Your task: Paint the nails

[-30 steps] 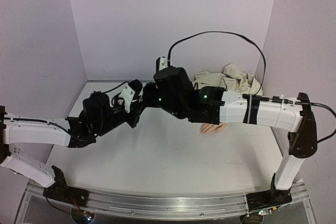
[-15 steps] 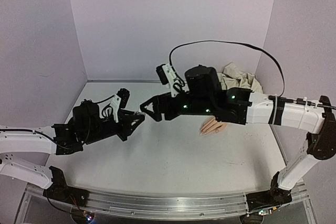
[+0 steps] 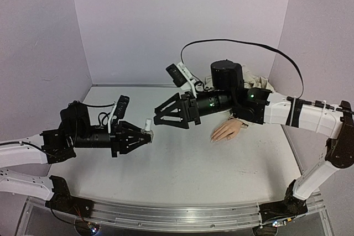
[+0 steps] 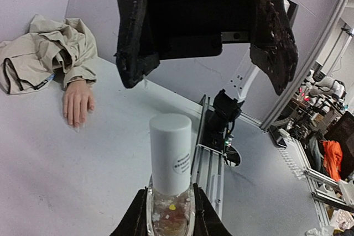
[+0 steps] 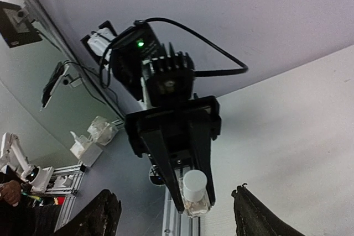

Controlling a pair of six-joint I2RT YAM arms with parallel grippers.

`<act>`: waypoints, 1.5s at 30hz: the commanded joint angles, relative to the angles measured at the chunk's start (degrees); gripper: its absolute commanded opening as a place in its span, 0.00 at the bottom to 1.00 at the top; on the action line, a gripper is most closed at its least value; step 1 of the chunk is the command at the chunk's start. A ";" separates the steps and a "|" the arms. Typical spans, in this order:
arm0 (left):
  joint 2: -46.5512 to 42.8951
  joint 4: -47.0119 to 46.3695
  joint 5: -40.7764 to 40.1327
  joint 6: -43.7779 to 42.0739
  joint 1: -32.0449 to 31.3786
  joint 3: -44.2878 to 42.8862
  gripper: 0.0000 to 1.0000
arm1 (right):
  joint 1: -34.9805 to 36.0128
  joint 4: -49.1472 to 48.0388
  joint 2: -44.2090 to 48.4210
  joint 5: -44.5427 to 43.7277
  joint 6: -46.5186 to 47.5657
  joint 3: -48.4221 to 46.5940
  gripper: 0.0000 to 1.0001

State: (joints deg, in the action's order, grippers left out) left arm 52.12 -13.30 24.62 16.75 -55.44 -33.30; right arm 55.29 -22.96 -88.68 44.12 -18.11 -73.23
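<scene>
Several tiny nails (image 4: 72, 121), too small to make out in detail, tip the smooth pinkish-tan mannequin hand (image 3: 228, 130), which lies palm down on the matte white table (image 3: 182, 172). Its long axis runs out of a crumpled beige jacket sleeve (image 4: 47, 53) at the far right, with the fingers pointing left and toward the near edge. Well apart from it, the left arm stretches low and nearly level. The left pincer (image 3: 145, 135) is clamped on the clear glass body of a small bottle (image 4: 170, 156), whose smooth white cylindrical cap aims at the right arm. The right arm reaches leftward above the hand. The right pincer (image 3: 156, 118), black, is spread wide and holds nothing, just short of the cap.
</scene>
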 commanded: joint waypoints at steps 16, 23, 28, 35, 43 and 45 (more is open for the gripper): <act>1.75 -2.17 13.54 1.49 0.16 -5.10 0.00 | 1.74 -10.53 -7.49 17.82 -4.67 -5.85 0.47; 1.72 -2.35 13.35 1.43 0.16 -5.44 0.00 | 1.92 -10.68 -7.82 18.47 -4.48 -5.56 0.33; 1.28 -2.34 13.31 1.53 0.16 -5.63 0.00 | 1.99 -10.79 -7.75 18.32 -4.13 -5.30 0.20; -0.07 -2.36 7.42 0.95 0.16 -5.39 0.00 | 2.25 -10.88 -6.87 16.73 -3.28 -3.74 0.00; -2.10 -3.50 -14.60 -7.66 0.16 -5.67 0.00 | 3.01 -10.79 -6.65 5.75 -4.33 -0.81 0.00; -0.83 -5.35 -20.12 -11.88 0.21 -6.36 0.00 | 3.30 -10.40 -7.29 0.69 -5.74 -0.71 0.00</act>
State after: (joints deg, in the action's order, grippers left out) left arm 51.40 -10.15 23.16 12.99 -56.23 -35.68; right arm 56.86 -34.02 -96.51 49.89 -21.47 -75.40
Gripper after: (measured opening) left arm 0.211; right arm 0.158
